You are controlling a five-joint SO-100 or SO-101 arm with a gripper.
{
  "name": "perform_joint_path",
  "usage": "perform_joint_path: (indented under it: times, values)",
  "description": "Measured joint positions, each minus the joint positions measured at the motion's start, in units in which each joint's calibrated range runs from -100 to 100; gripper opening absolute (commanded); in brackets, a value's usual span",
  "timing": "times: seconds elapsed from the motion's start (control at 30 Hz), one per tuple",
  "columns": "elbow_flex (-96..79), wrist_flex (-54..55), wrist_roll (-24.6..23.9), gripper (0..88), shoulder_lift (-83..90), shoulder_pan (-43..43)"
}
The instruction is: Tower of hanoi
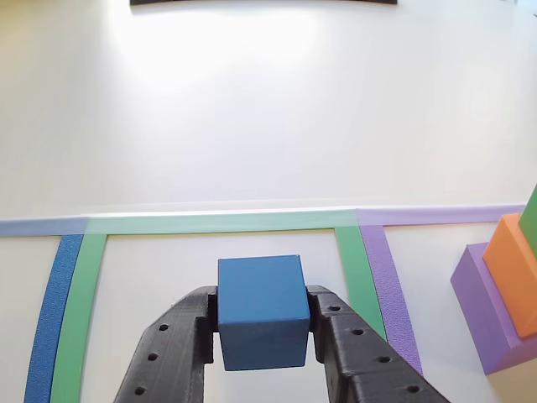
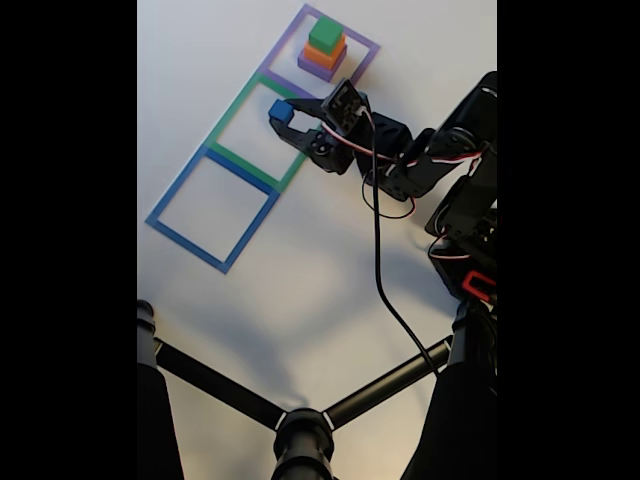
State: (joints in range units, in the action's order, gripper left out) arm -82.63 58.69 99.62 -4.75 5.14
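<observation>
Black two-finger gripper (image 1: 262, 323) clamps the small matte blue plastic cube (image 1: 261, 311) at lower centre; lower it level inside the green tape square (image 2: 252, 130).

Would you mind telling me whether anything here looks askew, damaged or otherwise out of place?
Nothing stands out. The gripper holds the blue cube squarely over the green tape square, and the green block, orange block and purple block sit neatly stacked inside the purple tape square.
</observation>
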Motion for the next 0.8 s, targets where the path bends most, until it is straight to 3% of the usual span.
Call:
perform_joint_path:
  times: [0.33,0.8]
  values:
    - [2.84,8.85,0.00,2.4,-10.76,0.60]
    - [8.94,11.48,0.00,2.5,-19.84,0.60]
